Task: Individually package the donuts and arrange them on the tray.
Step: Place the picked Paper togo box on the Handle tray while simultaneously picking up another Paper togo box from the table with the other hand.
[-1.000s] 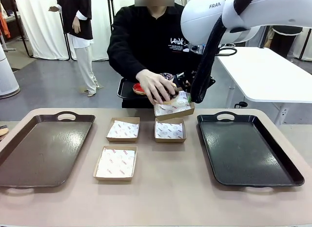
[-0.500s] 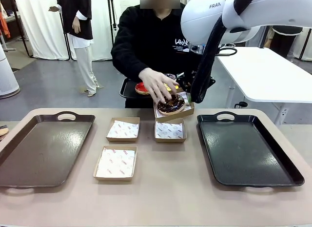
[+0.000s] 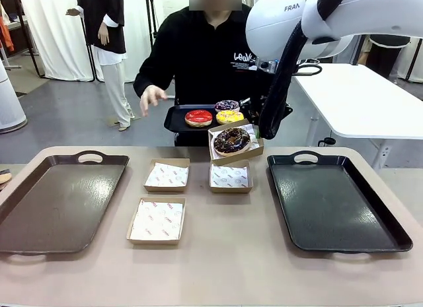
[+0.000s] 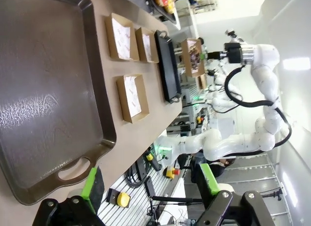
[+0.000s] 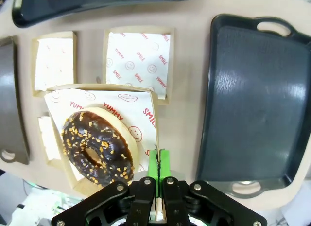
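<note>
The right gripper (image 5: 158, 160), pinching the box (image 3: 236, 153) by its rim, should keep the chocolate donut (image 5: 112, 147) level while lowering it onto the right-hand tray (image 3: 337, 201); the left gripper (image 4: 149, 180) hangs with its fingers spread.

Paper-lined cardboard boxes on the tan table (image 3: 225, 274): a left box (image 3: 166, 175) and a right box (image 3: 230, 176) are set side by side, a near box (image 3: 156, 220) before the left one. A fourth box (image 3: 239, 156) is raised, tilted, behind the right box.
</note>
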### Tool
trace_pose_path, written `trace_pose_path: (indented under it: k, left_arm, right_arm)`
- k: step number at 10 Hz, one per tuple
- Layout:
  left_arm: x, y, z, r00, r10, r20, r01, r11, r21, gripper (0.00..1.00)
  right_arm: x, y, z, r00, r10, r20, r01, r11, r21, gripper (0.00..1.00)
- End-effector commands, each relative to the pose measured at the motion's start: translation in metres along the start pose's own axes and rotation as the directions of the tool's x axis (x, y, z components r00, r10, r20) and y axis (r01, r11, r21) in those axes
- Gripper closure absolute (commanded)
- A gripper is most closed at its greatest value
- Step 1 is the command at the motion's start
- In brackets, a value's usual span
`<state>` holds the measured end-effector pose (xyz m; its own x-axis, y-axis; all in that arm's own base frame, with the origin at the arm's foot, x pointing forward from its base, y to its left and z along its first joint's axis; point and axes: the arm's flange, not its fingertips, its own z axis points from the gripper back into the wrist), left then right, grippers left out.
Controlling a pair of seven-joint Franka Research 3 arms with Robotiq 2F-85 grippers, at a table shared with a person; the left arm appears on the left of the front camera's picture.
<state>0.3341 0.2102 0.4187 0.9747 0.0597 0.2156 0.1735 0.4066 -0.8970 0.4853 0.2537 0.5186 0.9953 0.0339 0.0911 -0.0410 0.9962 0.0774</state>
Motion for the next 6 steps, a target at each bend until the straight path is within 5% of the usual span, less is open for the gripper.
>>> trace_pose_path:
  k: [1,4,6]
  left_arm:
    - [0.008,-0.042,-0.029,0.997,0.002,-0.074,0.008,0.992,0.124,0.00]
    - [0.026,-0.120,-0.090,0.962,-0.025,-0.273,0.117,0.939,0.324,0.00]
    - [0.027,-0.139,-0.134,0.933,0.013,-0.361,0.156,0.886,0.436,0.00]
  right_arm:
    - [0.002,-0.016,0.010,0.999,0.023,-0.042,-0.023,1.000,0.004,0.99]
    - [-0.001,-0.072,0.037,0.993,0.022,-0.115,-0.021,1.000,0.005,0.99]
    - [-0.005,-0.115,0.051,0.990,0.047,-0.135,-0.046,0.999,0.009,0.99]
